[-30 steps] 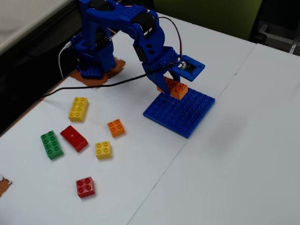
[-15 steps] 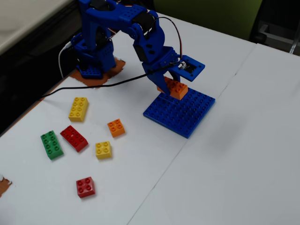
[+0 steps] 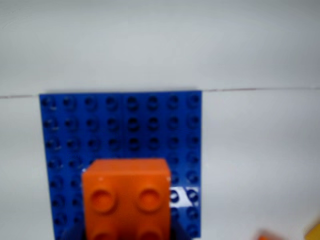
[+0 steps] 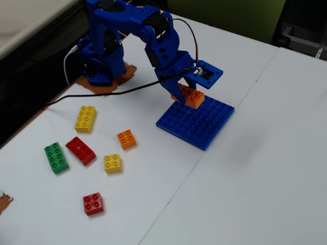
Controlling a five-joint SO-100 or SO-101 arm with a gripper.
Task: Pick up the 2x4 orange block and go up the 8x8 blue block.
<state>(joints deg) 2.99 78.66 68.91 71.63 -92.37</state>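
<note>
Gripper (image 4: 188, 93) pinches the 2x4 orange block (image 4: 191, 96), held low over the near-arm edge of the 8x8 blue block (image 4: 204, 125), long axis pointing across the plate.

In the wrist view the 2x4 orange block (image 3: 127, 199) ran off the near edge, showing only four studs, and hid part of the 8x8 blue block (image 3: 120, 130). Orange (image 3: 265, 236) and yellow (image 3: 315, 232) scraps at the right corner were too cropped to identify.
</note>
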